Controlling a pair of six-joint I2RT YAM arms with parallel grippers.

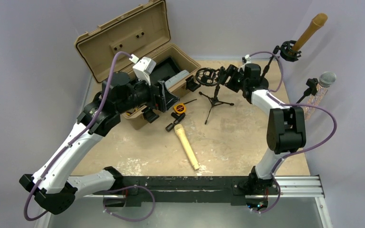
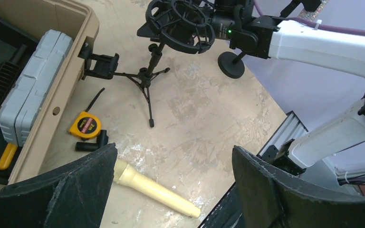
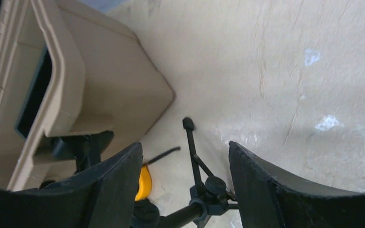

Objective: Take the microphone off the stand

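The cream microphone (image 1: 186,145) lies flat on the surface (image 1: 247,137), off the tripod stand (image 1: 213,97), near the left gripper (image 2: 173,156) with jaws spread, while the right gripper (image 3: 184,147) holds its jaws apart astride the stand's stem.

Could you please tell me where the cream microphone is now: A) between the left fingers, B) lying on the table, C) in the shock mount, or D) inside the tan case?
B: the cream microphone lies flat on the table near the tape measure, the shock mount empty.

Looks like robot lab: plain grey walls (image 1: 28,57), scuffed board table (image 1: 237,137), alu mounting rail (image 1: 299,185).
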